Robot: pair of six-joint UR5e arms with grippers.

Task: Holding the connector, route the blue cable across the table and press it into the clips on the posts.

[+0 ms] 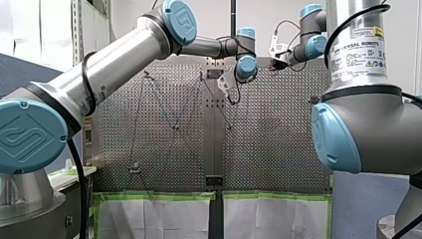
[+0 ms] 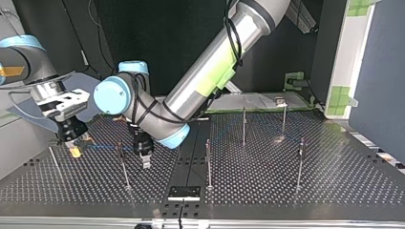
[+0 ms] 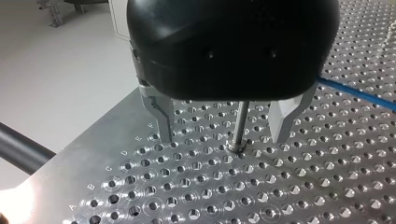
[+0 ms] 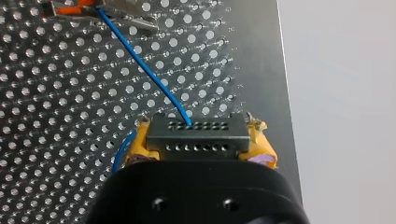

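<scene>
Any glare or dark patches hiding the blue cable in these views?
Left wrist view: glare washes the edge of the table, away from the blue cable. Top view: dark backdrop, table evenly lit. Right wrist view: cable and connector show plainly.

The robot's left arm [image 2: 205,76] comes down from the top view's upper right, its wrist folded so that the left gripper [image 3: 223,137] points straight down. Its metal fingers [image 3: 162,119] stand wide apart. The right arm [image 2: 21,55] enters at that view's left. The right gripper [image 4: 196,140] also points down, its yellow pads [image 4: 135,145] closed on the connector [image 4: 196,133] clamped between them.
</scene>
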